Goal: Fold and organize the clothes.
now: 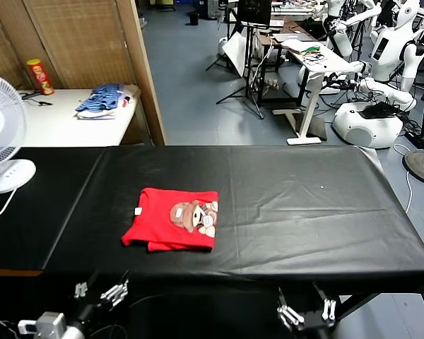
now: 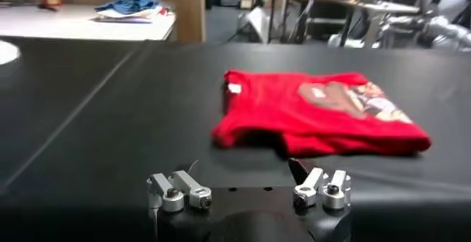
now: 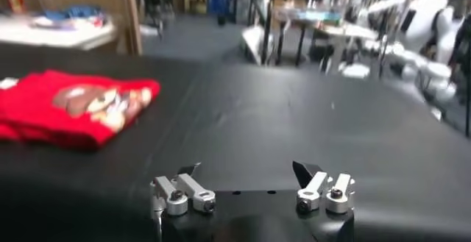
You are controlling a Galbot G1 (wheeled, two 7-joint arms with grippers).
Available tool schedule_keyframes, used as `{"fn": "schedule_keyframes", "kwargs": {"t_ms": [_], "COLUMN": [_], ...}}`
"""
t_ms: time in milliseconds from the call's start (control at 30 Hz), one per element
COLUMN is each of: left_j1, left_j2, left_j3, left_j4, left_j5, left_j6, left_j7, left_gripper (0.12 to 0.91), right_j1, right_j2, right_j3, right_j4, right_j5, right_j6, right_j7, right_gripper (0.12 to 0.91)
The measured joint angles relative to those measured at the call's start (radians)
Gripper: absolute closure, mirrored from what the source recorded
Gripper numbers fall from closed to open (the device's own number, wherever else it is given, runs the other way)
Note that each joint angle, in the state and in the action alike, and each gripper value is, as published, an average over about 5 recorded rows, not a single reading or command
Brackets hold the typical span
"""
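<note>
The red T-shirt (image 1: 175, 218) lies folded into a compact rectangle on the black table (image 1: 304, 212), left of the table's middle and toward the near edge. Its print side faces up, showing the brown-and-white cartoon (image 1: 196, 215) and a small white label (image 1: 138, 210) at its left edge. One sleeve corner sticks out at the near left.

Both arms sit low at the near edge of the table, apart from the shirt. The left gripper (image 1: 99, 291) is near-left of the shirt, its fingers spread wide with nothing between them; the left wrist view shows the shirt (image 2: 316, 111) just beyond it. The right gripper (image 1: 305, 312) is well to the right, fingers likewise spread and empty, with the shirt (image 3: 70, 107) off to its far left.

A white fan (image 1: 1, 134) stands on the table's far left. Beyond it, a white side table (image 1: 56, 123) carries a blue striped pile (image 1: 102, 100) and a red can (image 1: 39, 76).
</note>
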Motion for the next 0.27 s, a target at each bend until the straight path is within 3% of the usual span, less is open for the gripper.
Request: {"fn": "schedule_keyframes", "kwargs": {"t_ms": [267], "left_j1": [0.006], "left_j2": [-0.006], "left_j3": [-0.015], "left_j4": [-0.008], "left_j5": [0.0], "left_j6": [0.013], "left_j7": [0.007], "left_gripper": [0.232], "right_j1": [-0.005], "right_j2": [0.001], "right_j3": [-0.009], "right_j4": [-0.007], "right_j5": [0.008], "right_j6": [-0.029], "right_j7": [-0.012], "right_gripper": [0.227]}}
